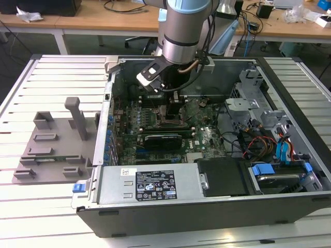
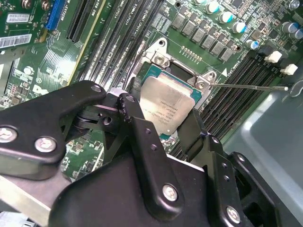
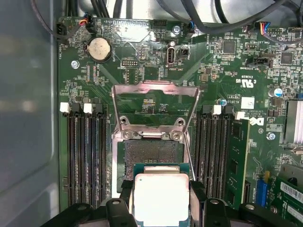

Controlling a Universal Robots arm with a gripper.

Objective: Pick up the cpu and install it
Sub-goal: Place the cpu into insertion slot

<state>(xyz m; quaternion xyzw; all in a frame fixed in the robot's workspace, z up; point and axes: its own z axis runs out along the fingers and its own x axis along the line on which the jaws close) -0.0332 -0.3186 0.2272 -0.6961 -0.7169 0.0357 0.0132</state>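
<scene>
Cpu (image 3: 161, 202) is hanging just over the open socket (image 3: 150, 152).
The gripper (image 2: 159, 114) is pinching its opposite edges between the jaws, inside the computer case (image 1: 217, 217), upper middle of the exterior view.

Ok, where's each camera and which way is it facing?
Exterior view: off the arm, looks down into the open computer case; arm reaches in.
First wrist view: on the wrist, faces the motherboard and open socket; end effector holds the cpu.
Second wrist view: on the wrist, slanted past the end effector.
Both wrist views share cpu and socket.
</scene>
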